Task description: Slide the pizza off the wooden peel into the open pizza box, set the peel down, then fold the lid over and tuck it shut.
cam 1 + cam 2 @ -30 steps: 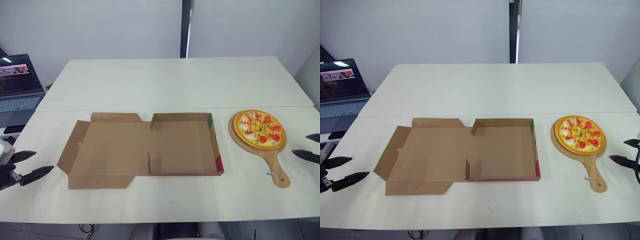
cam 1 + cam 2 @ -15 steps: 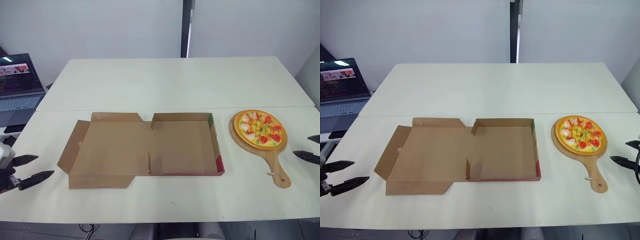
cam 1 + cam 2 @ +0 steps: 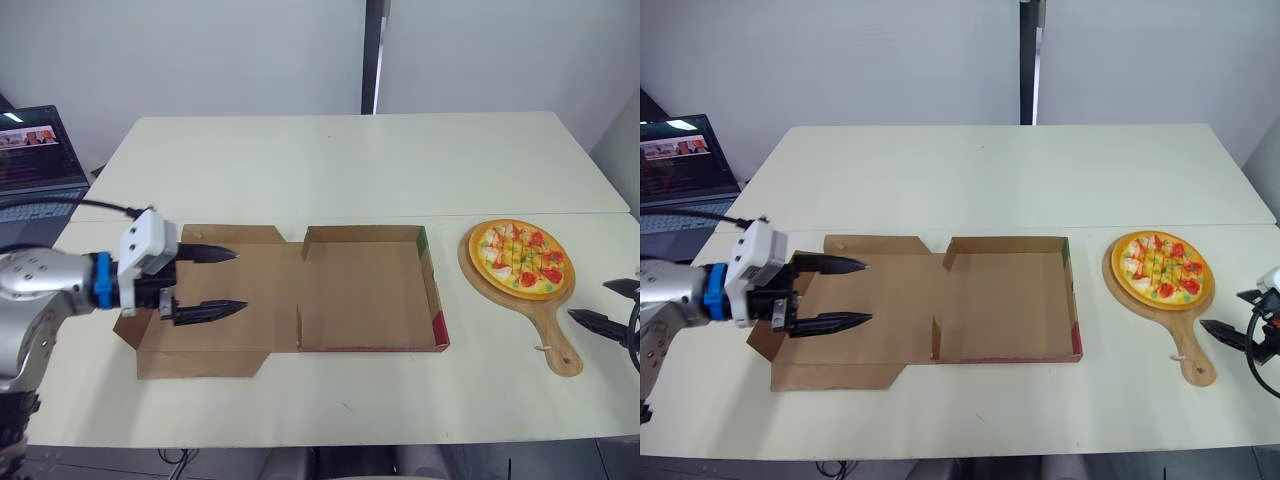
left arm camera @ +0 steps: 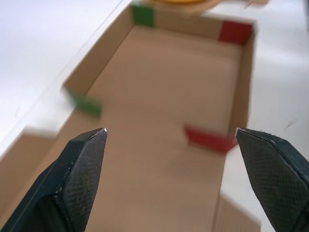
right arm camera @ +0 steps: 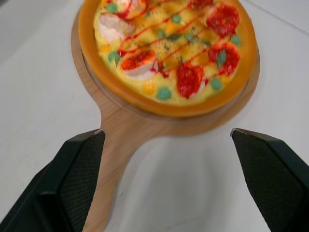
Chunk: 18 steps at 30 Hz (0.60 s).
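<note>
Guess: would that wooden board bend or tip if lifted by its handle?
Probably stiff: the board looks like solid wood. Likely front-heavy: the pizza sits on its round end, opposite the handle. The pizza might slide; the board looks flat.

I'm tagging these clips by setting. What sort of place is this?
Likely an office or lab room rather than a kitchen: plain white tables, bare walls and an open laptop to the side. The pizza on its wooden peel sits beside an open cardboard box.

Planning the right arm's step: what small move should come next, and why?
Probably move the right gripper to the peel and close on its handle: the fingers are open beside it, and the pizza sits on the peel, outside the open pizza box.
</note>
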Tool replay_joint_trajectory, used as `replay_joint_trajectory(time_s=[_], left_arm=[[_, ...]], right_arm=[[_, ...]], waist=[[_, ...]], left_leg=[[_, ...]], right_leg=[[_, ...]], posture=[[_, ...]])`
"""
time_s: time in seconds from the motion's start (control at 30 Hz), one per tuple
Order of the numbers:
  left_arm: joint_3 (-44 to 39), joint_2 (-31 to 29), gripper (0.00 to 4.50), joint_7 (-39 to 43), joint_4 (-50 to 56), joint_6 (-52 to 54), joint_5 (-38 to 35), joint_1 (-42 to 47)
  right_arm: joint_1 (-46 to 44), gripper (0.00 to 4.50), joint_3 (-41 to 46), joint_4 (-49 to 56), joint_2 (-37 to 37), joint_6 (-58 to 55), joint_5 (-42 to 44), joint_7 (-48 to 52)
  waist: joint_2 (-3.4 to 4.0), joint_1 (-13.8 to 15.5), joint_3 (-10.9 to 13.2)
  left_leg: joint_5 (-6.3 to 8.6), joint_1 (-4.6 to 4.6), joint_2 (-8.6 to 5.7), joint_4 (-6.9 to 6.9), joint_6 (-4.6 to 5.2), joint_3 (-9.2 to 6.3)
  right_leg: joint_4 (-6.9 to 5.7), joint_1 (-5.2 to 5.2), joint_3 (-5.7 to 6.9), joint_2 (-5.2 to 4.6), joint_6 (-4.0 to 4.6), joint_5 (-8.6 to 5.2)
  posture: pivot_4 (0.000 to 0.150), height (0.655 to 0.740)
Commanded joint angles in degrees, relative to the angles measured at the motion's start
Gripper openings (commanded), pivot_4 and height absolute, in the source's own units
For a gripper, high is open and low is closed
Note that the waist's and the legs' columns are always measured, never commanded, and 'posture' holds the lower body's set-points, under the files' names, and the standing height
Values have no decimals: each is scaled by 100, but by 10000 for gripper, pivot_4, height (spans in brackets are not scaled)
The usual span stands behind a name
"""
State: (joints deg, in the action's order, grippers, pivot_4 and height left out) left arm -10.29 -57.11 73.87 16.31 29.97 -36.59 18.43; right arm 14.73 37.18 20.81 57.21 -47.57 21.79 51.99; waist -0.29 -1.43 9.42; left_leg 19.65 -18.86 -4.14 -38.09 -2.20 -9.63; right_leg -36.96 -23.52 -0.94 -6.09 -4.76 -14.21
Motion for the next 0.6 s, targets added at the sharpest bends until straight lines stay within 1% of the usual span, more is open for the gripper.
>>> replay_joint_trajectory(time_s=[0.03, 0.13, 0.2, 0.3, 0.6], left_arm=[[209, 161, 43944, -31, 221, 241, -338, 522], [387, 432, 43944, -71, 278, 443, -626, 1101], [474, 511, 43944, -42, 345, 566, -744, 1300], [616, 533, 43944, 46, 435, 623, -786, 1440], [877, 627, 43944, 118, 559, 653, -726, 1617]], right_arm=[[191, 45000, 206, 799, -124, -733, 58, -409], [163, 45000, -48, 1027, -347, -1131, 47, -787], [22, 45000, -233, 979, -464, -1271, -4, -1034], [-269, 45000, -538, 759, -599, -1435, -59, -1328], [-1001, 45000, -1279, -66, -740, -1637, -36, -1689]], waist=[[-1, -2, 1], [-11, 7, 6], [-17, 2, 9], [-17, -9, 9], [-23, 6, 12]], left_leg=[[-1, 2, -1, 0, -1, 3], [-6, 0, -2, -3, -11, 2], [-9, 0, -3, -5, -15, 2], [-9, 1, -3, -5, -17, 4], [-10, -2, -4, -5, -18, 1]], right_leg=[[0, 1, -3, 0, 0, 0], [1, 2, -1, 0, -1, 0], [1, 3, -2, 0, -3, 1], [2, 2, -4, 0, -3, 2], [4, 1, -2, -1, -3, 2]], posture=[[1500, 7400], [1500, 7400], [1500, 7400], [1500, 7400], [1500, 7400]])
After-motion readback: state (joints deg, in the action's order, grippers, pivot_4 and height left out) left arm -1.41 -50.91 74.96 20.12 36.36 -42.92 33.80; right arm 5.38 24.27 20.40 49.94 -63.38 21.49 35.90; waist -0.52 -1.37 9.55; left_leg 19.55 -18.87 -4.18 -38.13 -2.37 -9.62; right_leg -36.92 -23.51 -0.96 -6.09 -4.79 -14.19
